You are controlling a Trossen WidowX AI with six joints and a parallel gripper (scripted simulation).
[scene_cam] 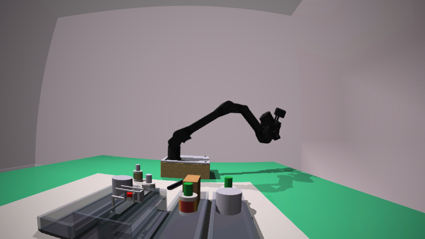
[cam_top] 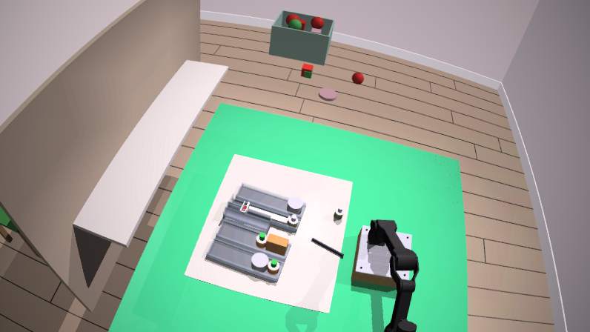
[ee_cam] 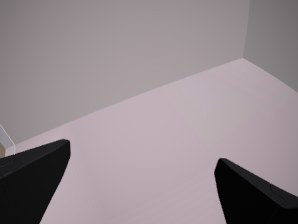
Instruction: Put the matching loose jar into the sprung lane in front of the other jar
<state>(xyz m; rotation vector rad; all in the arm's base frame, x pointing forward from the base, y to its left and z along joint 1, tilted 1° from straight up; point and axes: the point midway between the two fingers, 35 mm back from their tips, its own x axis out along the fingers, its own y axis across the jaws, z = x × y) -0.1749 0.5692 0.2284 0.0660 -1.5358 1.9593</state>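
The loose jar [cam_top: 339,213] [scene_cam: 137,173] has a grey lid and stands upright on the white mat [cam_top: 288,173], between the rack and the arm's base. The matching grey-lidded jar [cam_top: 293,219] [scene_cam: 148,178] stands at the front end of the sprung lane. The pusher plate is right behind it, and a red mark [cam_top: 244,207] [scene_cam: 129,194] is far back in that lane. My gripper [scene_cam: 269,135] [ee_cam: 144,159] is open and empty. It is raised high in the air, away from the rack, and faces the wall. In the top view the arm [cam_top: 402,264] runs off the bottom edge.
The grey rack [cam_top: 230,251] has several lanes. They hold two green-lidded jars [cam_top: 261,238] [cam_top: 273,264], an orange box [cam_top: 276,243] and two grey cylinders [cam_top: 295,203] [cam_top: 259,260]. A black rod [cam_top: 327,247] lies on the mat near the base. A white bench [cam_top: 153,144] stands at the left.
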